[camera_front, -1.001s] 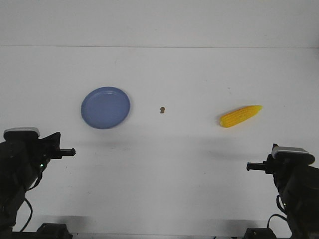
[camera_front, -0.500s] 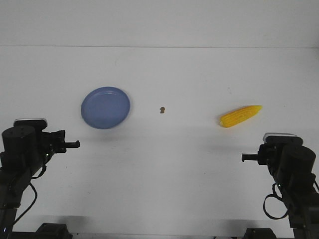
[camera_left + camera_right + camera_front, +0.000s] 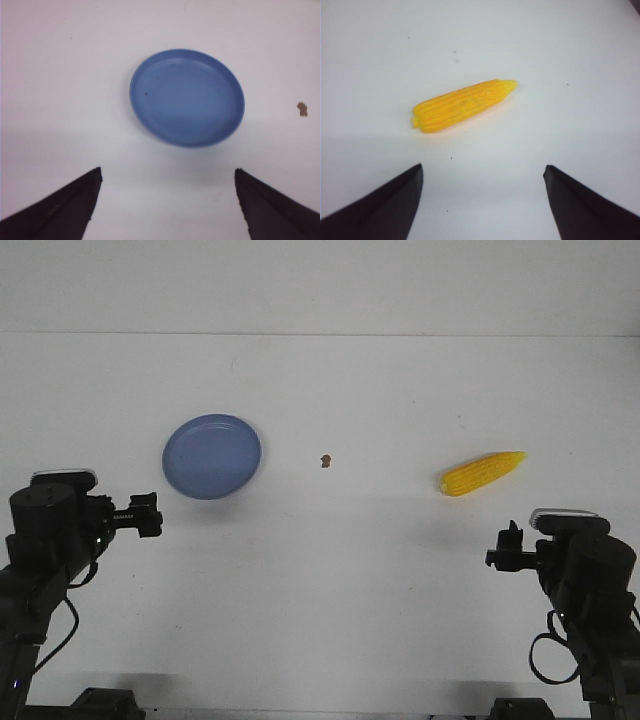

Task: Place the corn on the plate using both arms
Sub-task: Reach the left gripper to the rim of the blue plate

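The yellow corn [image 3: 482,473] lies on the white table at the right, its tip pointing right and away. It also shows in the right wrist view [image 3: 462,105], ahead of my open, empty right gripper [image 3: 482,170]. The blue plate [image 3: 212,456] sits on the table at the left. It shows in the left wrist view [image 3: 187,96], ahead of my open, empty left gripper [image 3: 167,172]. In the front view the left gripper [image 3: 148,517] is near the plate's front left, and the right gripper [image 3: 503,551] is in front of the corn.
A tiny brown speck [image 3: 325,461] lies between plate and corn; it also shows in the left wrist view [image 3: 302,108]. The table's far edge [image 3: 320,335] runs across the back.
Both arms have come down slightly and moved forward over the table toward the plate and the corn. Both grippers have opened. Plate and corn have not moved.
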You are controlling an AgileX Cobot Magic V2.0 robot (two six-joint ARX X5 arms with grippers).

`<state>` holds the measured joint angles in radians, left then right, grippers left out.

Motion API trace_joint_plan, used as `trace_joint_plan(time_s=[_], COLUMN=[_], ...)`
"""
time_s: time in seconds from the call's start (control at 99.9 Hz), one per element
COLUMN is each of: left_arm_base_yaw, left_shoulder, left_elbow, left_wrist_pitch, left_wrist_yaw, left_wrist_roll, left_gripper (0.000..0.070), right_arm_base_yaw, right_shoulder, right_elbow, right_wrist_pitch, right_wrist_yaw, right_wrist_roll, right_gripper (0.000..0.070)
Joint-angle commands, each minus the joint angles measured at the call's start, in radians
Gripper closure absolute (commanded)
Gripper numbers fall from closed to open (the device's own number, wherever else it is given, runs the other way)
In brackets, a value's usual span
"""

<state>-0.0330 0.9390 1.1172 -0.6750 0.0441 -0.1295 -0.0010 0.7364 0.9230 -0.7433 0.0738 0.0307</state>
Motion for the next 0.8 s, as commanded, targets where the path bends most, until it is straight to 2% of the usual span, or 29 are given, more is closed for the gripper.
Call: trace_joint_plan(time_s=[0.0,0.1,0.48,0.79], left_arm_base_yaw=[0.003,0.024,0.062,0.062], left_shoulder=[0.061,0.185,0.714,0.912], left_elbow=[0.018,0.035,0.273,0.342], left_wrist_pitch=[0.045,0.091,0.143,0.168], left_wrist_yaw=[-0.002,-0.001,0.000,0.000], left_wrist_roll=[-0.025,-0.048,-0.048,-0.057], left_gripper=[0.0145,0.0145,0.0144,0.0143], right_arm_base_yaw=[0.002,0.002,0.002,0.002], right_shoulder=[0.003,0.003,0.004,0.004], right_elbow=[0.015,0.015,0.015,0.015], right_wrist_pitch=[0.009,0.010,0.010,0.010], right_wrist_yaw=[-0.002,-0.002,-0.002,-0.002], right_wrist_roll=[0.007,0.007,0.007,0.007], right_gripper=[0.0188,0.0188,0.0188,0.0188])
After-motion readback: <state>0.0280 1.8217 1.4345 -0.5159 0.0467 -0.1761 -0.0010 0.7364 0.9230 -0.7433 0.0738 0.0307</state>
